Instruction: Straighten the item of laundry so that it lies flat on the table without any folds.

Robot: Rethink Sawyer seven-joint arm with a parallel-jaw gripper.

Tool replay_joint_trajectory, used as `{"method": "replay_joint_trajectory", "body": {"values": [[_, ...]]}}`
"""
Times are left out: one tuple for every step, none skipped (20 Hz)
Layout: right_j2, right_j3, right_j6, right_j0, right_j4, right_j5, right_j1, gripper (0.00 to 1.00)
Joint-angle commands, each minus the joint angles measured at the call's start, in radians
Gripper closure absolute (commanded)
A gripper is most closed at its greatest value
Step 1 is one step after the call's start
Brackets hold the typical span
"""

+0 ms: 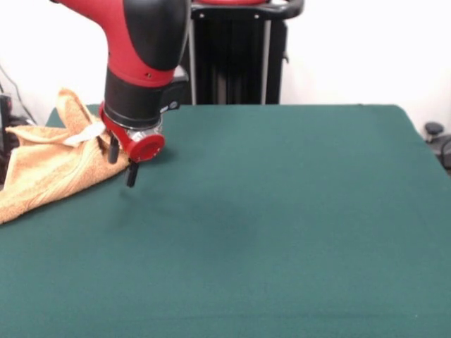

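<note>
So the orange-tan terry-cloth towel sits bunched and folded just beside the pincer, on its picture-left side, at the edge of the big dark green felt-topped table. The red and black arm hangs right over the towel's nearest corner. The two black fingers stand apart with nothing between them, one tip touching or almost touching the cloth. Looks to me like the grab step: next it needs to close on that corner and drag it out across the open felt on the pincer's other side.
</note>
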Motion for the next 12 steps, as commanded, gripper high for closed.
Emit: {"method": "replay_joint_trajectory", "body": {"values": [[0.062, 0.006, 0.170, 0.002, 0.048, -0.001, 0.025, 0.00], [0.065, 0.015, 0.166, -0.001, 0.046, -0.005, 0.021, 0.00], [0.073, 0.027, 0.160, -0.008, 0.044, -0.011, 0.017, 0.00], [0.081, 0.040, 0.153, -0.015, 0.040, -0.017, 0.015, 0.00], [0.080, 0.049, 0.144, -0.019, 0.031, -0.024, 0.014, 0.00], [0.072, 0.049, 0.134, -0.018, 0.022, -0.005, 0.015, 0.00], [0.061, 0.048, 0.132, -0.016, 0.017, 0.010, 0.020, 0.00], [0.045, 0.047, 0.141, -0.009, 0.014, 0.012, 0.030, 0.00], [0.036, 0.044, 0.143, -0.010, 0.010, 0.006, 0.038, 0.00], [0.026, 0.041, 0.149, -0.008, 0.006, -0.009, 0.053, 0.00], [0.019, 0.040, 0.149, -0.012, 0.002, -0.015, 0.057, 0.00], [0.012, 0.037, 0.148, -0.013, -0.002, -0.021, 0.063, 0.00]]}}
